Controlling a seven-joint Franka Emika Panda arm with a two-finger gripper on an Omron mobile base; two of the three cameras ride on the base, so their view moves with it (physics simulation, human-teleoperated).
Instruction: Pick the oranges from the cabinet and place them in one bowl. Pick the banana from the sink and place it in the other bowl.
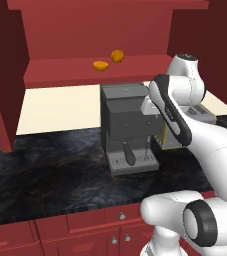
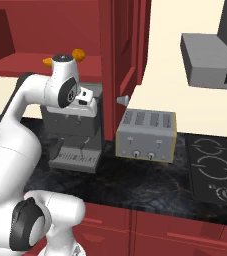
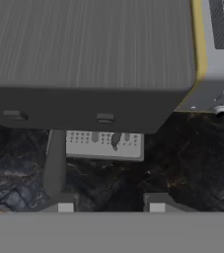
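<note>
Red cabinet shelving carries both oranges, which lie close together but apart on the inner shelf at roughly 12 o'clock of the left base view; the flatter fruit sits toward 9 o'clock of the round one. Neither fruit has been collected, so the step in hand is judged to be the first approach for an orange pick. No bowl, sink or banana can be located from this position. The gripper hangs above the grey coffee machine, looking down over its top face to the drip tray and the dark marbled counter. Its two finger tips stand fairly close together, with bare counter visible in the gap; nothing is held. A yellow-edged toaster stands just beside the machine, at 3 o'clock of it in the right base view. The next move is judged to call for raising the hand well clear of the machine top, turning it toward the shelf at 12 o'clock, widening the jaws, and entering between the open doors without touching the shelf edge. The round orange may roll when touched, so a centred closure is advised. No brand, label or legible writing is visible on the coffee machine, the toaster or the cabinet; the small front controls carry no readable marks.
</note>
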